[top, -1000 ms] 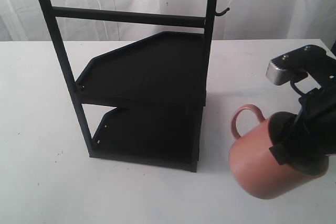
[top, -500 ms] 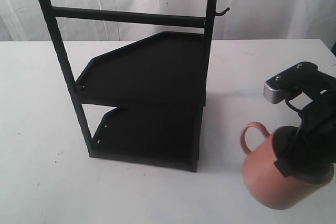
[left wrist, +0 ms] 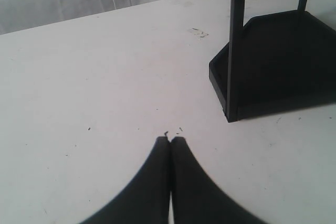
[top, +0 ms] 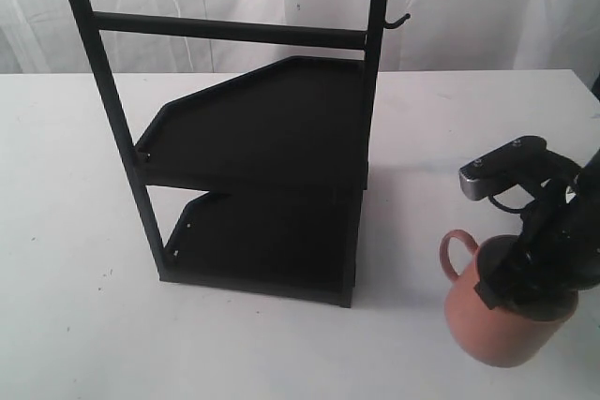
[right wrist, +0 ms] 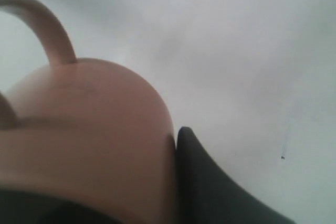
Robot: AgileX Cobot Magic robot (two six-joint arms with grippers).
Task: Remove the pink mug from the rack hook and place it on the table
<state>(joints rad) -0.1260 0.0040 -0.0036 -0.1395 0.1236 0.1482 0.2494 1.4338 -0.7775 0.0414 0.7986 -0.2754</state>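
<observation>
In exterior view: one rack (top: 272, 128) with two shelves, one hook (top: 398, 20) at its 1 o'clock, one pink mug (top: 487, 330) at its 4 o'clock, low over table (top: 75, 325), rim clasped by right gripper (top: 520, 274). Only in left wrist view: left gripper (left wrist: 170, 141) pressed together, holding nothing.

The exterior view looks down at a slant on the rack (top: 272, 128) and the white worktop (top: 75, 231). The left wrist view sits low over the worktop, facing the rack's bottom corner, which both show. The right wrist view is pressed close to the pink mug (right wrist: 89, 129), likewise shared
</observation>
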